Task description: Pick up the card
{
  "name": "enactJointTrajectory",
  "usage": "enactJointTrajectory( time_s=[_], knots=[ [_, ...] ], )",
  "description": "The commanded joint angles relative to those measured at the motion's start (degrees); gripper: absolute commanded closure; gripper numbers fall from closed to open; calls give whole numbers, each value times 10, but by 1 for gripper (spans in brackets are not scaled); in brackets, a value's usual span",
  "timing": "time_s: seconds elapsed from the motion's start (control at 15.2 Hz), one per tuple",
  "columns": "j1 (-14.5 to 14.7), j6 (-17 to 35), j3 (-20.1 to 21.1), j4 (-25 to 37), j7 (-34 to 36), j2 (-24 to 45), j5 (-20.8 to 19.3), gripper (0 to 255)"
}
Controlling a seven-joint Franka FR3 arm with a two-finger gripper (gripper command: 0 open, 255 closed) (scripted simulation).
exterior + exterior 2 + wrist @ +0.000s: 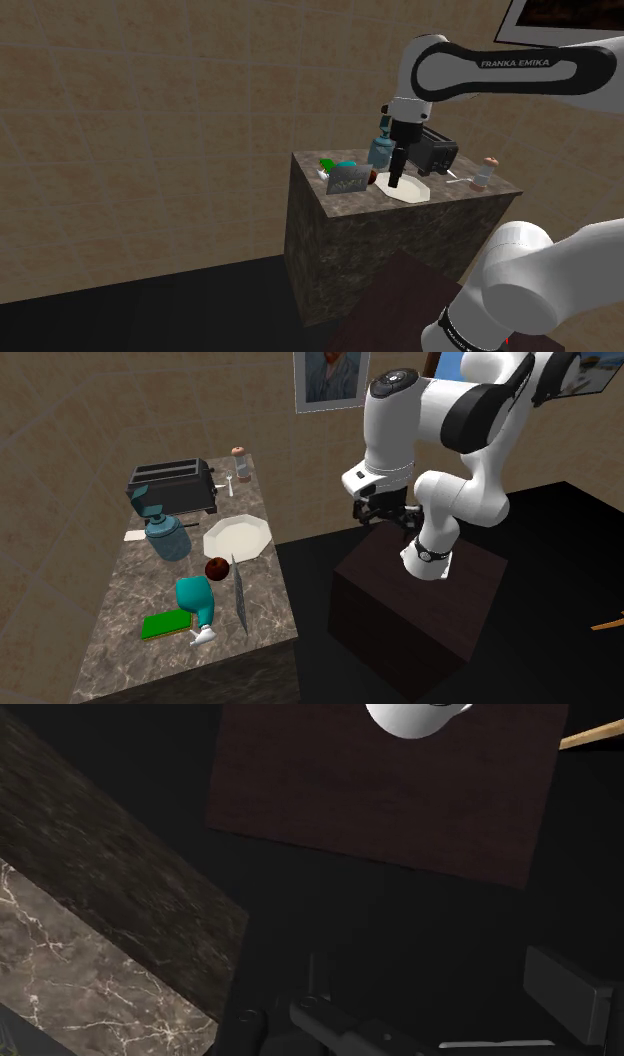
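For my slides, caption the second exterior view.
Gripper near its stand, off the marble counter where the grey card stands on edge near a white plate.

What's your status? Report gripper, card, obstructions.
Gripper off the counter, beside the stand. Card standing on edge, untouched. Red ball and teal object close beside it.

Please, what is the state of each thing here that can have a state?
card: stands on its edge on the counter, not held
plate: lies flat, empty
toaster: upright
shaker: upright
gripper: off the counter, near the stand
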Motion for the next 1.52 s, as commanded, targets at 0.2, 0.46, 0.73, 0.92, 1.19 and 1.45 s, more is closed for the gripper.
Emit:
enactJointTrajectory(
  time_s=[0.2, 0.46, 0.73, 0.92, 1.19, 1.45],
  knots=[
    [14, 74, -76, 18, -139, 68, -28, 0],
    [34, 129, -136, 54, -251, 142, -24, 0],
    [61, 175, -193, 104, -373, 230, 10, 0],
    [80, 199, -230, 153, -472, 307, 59, 0],
    [83, 209, -256, 231, -611, 421, 150, 0],
    [51, 194, -245, 326, -734, 533, 241, 0]
  ],
)
